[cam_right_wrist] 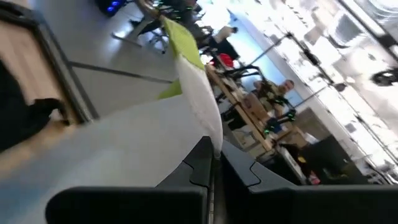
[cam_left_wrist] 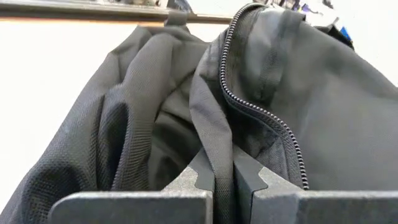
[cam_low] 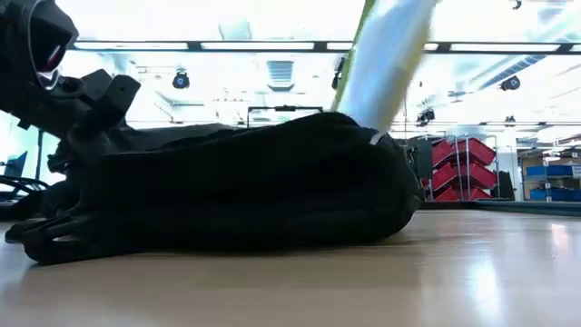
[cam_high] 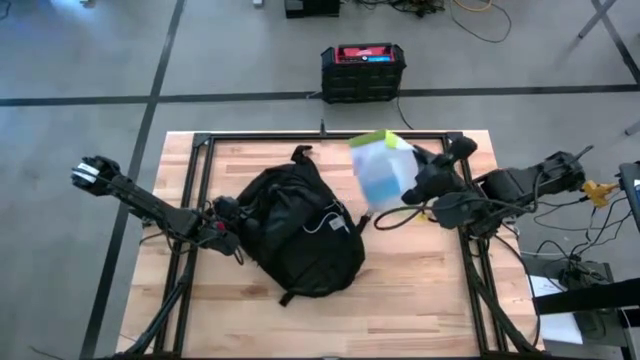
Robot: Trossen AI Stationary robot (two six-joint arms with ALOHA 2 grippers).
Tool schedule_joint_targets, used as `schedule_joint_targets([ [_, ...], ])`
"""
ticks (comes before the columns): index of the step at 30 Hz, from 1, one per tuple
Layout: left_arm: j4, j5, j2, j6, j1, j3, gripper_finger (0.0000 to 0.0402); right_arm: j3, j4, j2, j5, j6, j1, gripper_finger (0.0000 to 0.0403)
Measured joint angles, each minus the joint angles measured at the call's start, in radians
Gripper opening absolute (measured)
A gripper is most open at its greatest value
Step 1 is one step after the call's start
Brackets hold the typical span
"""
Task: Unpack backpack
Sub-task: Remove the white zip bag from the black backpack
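Two arms are over one pale wooden table (cam_high: 420,290), a plank top set in a black metal frame, standing on a grey floor (cam_high: 90,60) crossed by dark lines. Behind the table in the low view the room runs deep under bright ceiling lights, with red bins (cam_low: 463,163) on racking off to one side. Sitting left of centre on the wood is the backpack (cam_high: 300,235), black, slumped flat, its top loop pointing to the far edge. On the floor beyond the far edge stands a hard black box (cam_high: 363,75) with a red top. Up in the air near the table's far right goes a translucent bag (cam_high: 382,170) with a green strip along its top, pinched tight at its edge by the right gripper (cam_high: 412,190). And the left gripper (cam_left_wrist: 222,180) is at the backpack's left side, fingers clenched on a fold of black fabric right beside the open zip (cam_left_wrist: 249,102).
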Motion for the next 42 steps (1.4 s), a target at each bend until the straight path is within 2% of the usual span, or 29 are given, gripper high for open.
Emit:
schedule_joint_targets([
  [2, 0.0, -0.006, -0.002, 0.009, 0.0, 0.005, 0.0, -0.005, -0.01, -0.001, -0.043, -0.023, 0.0, 0.0],
  [8, 0.003, -0.006, -0.007, 0.027, 0.0, 0.011, 0.0, -0.008, -0.029, -0.01, -0.034, -0.194, -0.028, 0.0],
  [12, 0.011, -0.005, -0.007, 0.022, 0.0, 0.012, 0.0, -0.054, -0.038, -0.011, -0.243, -0.16, -0.044, 0.0],
  [18, 0.029, -0.056, -0.059, 0.061, 0.0, 0.012, 0.0, -0.217, -0.026, 0.008, -0.471, 0.046, -0.038, 0.0],
  [22, 0.036, -0.069, -0.14, 0.156, 0.0, 0.02, 0.0, -0.374, 0.168, 0.038, -0.751, 0.147, -0.009, 0.0],
  [25, 0.045, -0.076, -0.206, 0.242, 0.0, 0.048, 0.0, -0.475, 0.308, 0.071, -0.89, 0.205, 0.015, 0.0],
  [28, 0.061, -0.075, -0.255, 0.354, 0.0, 0.095, 0.0, -0.54, 0.27, 0.118, -0.894, 0.333, 0.026, 0.0],
  [31, 0.066, -0.047, -0.285, 0.469, 0.0, 0.157, 0.0, -0.556, 0.1, 0.151, -0.803, 0.5, 0.02, 0.0],
  [35, 0.072, -0.033, -0.263, 0.592, 0.0, 0.249, 0.0, -0.56, -0.111, 0.165, -0.704, 0.666, 0.01, 0.0],
  [39, 0.076, -0.029, -0.196, 0.669, 0.0, 0.333, 0.0, -0.557, -0.174, 0.141, -0.702, 0.716, 0.005, 0.0014],
  [42, 0.08, -0.028, -0.133, 0.71, 0.0, 0.39, 0.0, -0.526, -0.169, 0.128, -0.742, 0.716, 0.005, 0.0052],
])
